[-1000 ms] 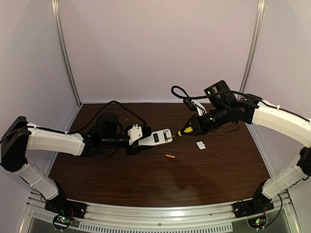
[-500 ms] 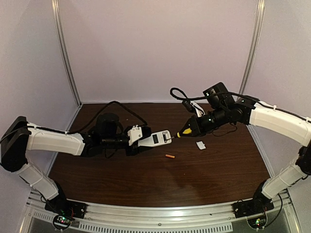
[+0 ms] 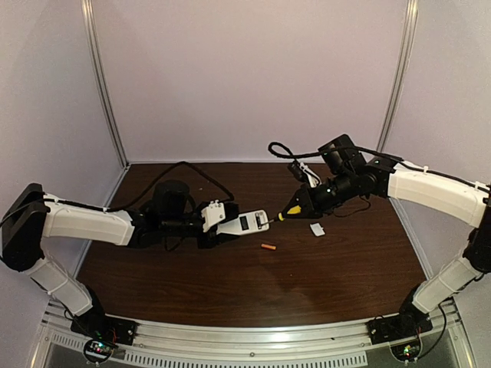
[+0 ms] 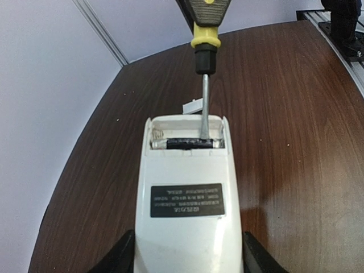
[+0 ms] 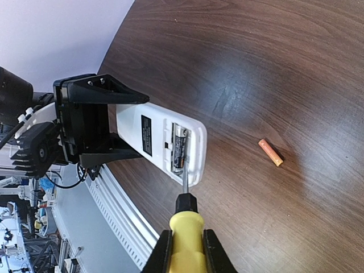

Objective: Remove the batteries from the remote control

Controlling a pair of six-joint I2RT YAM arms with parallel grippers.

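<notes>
Your left gripper [image 3: 224,228] clamps the remote control [image 3: 247,221] just left of frame centre, dark battery [image 4: 187,144] in its open bay, where your right gripper [image 5: 186,253], closed on the screwdriver [image 5: 184,224], holds the tip; the orange battery [image 3: 268,247] lies on the desk [image 3: 322,284] just below.

Overview, wrist close-ups, shared remote control [image 4: 182,176]

Setting: robotics lab test cell. Evidence: plain pale enclosure walls [image 3: 253,77] on three sides; aluminium corner posts [image 3: 103,84]; dark wood-grain table [image 3: 253,284]; slotted metal base rail [image 3: 253,337] carrying two arm mounts [image 3: 100,326]; loose black cabling [image 3: 184,161] along the two arms.
</notes>
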